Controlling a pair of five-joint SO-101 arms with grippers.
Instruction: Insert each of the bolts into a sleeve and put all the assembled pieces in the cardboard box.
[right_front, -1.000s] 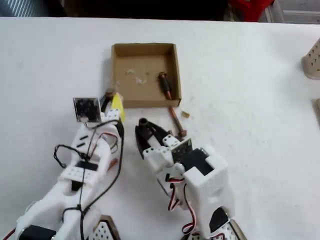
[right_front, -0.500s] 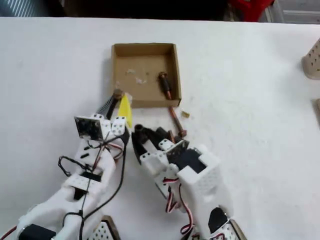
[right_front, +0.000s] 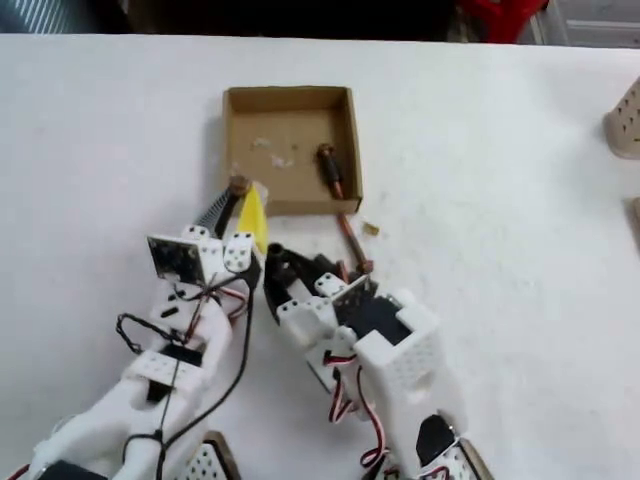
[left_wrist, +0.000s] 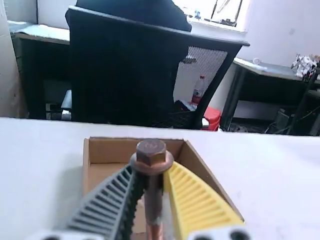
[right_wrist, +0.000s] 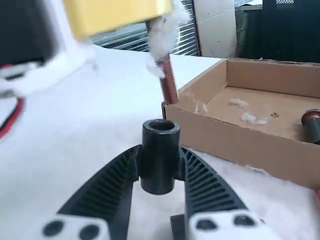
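Here the sleeve (right_wrist: 160, 136) stands upright, clamped in the right gripper (right_wrist: 159, 161).

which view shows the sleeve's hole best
The right wrist view: the sleeve stands upright in the right claw, and its open bore is seen clearly from close up. The high view shows the sleeve as a small dark shape at that claw's tip, with the bore hard to make out.

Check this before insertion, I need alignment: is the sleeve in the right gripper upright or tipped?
Upright: the sleeve stands vertical, its open bore facing up, clamped in the right gripper.
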